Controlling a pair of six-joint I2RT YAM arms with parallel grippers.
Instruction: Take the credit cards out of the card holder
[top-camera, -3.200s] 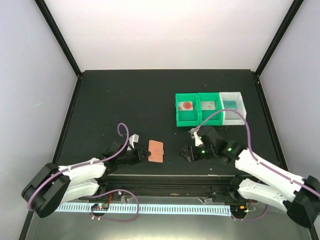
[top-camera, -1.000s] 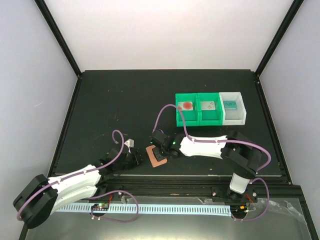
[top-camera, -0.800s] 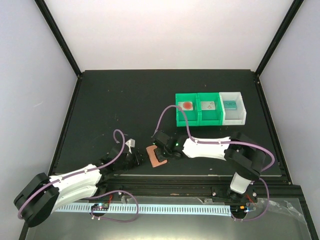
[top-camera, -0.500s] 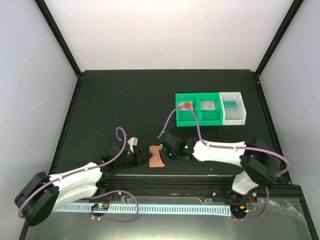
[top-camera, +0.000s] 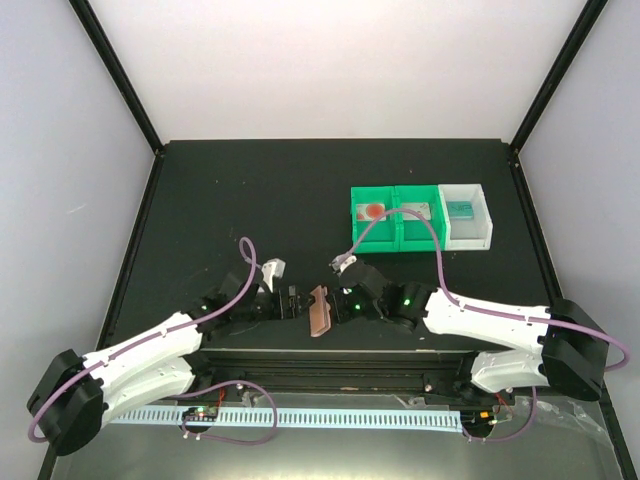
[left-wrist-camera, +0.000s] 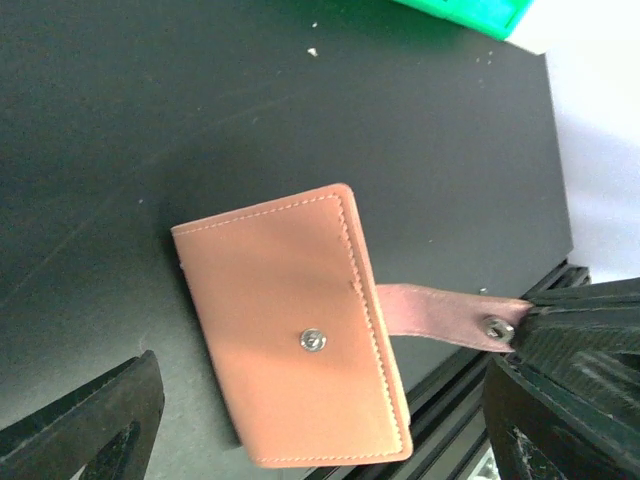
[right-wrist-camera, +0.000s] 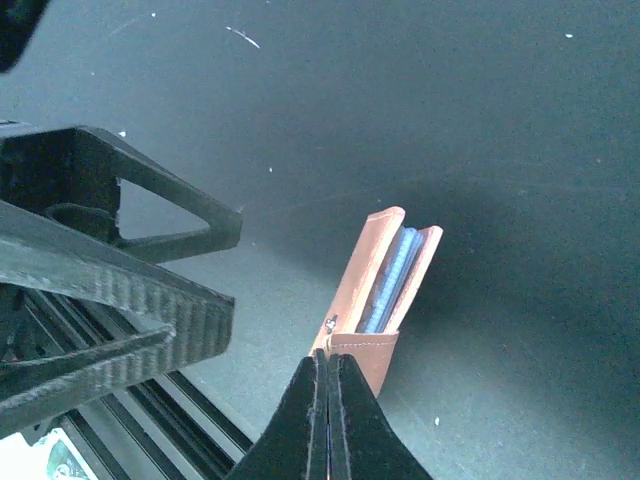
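Note:
The salmon-pink card holder (top-camera: 319, 312) stands tipped up near the table's front edge. In the left wrist view the card holder (left-wrist-camera: 290, 330) shows its closed outer face and a snap stud. Its snap tab (left-wrist-camera: 440, 312) stretches right into black fingers. My right gripper (right-wrist-camera: 328, 362) is shut on that tab, and the card holder (right-wrist-camera: 360, 285) gapes slightly, showing blue-grey inner layers (right-wrist-camera: 392, 272). My left gripper (left-wrist-camera: 320, 400) is open, straddling the holder's near end without touching it. Credit cards lie in the bins, one whitish with a red mark (top-camera: 372, 211). No card shows inside the holder.
Two green bins (top-camera: 398, 238) and a white bin (top-camera: 484, 232) stand in a row at the back right, each holding a card. The table's front rail (top-camera: 340, 362) runs just in front of both grippers. Black table (top-camera: 250, 200) stretches to the back and left.
My right gripper has pulled back to the right with the snap tab, tipping the holder up onto its edge. The left gripper has opened wide and moved in beside the holder.

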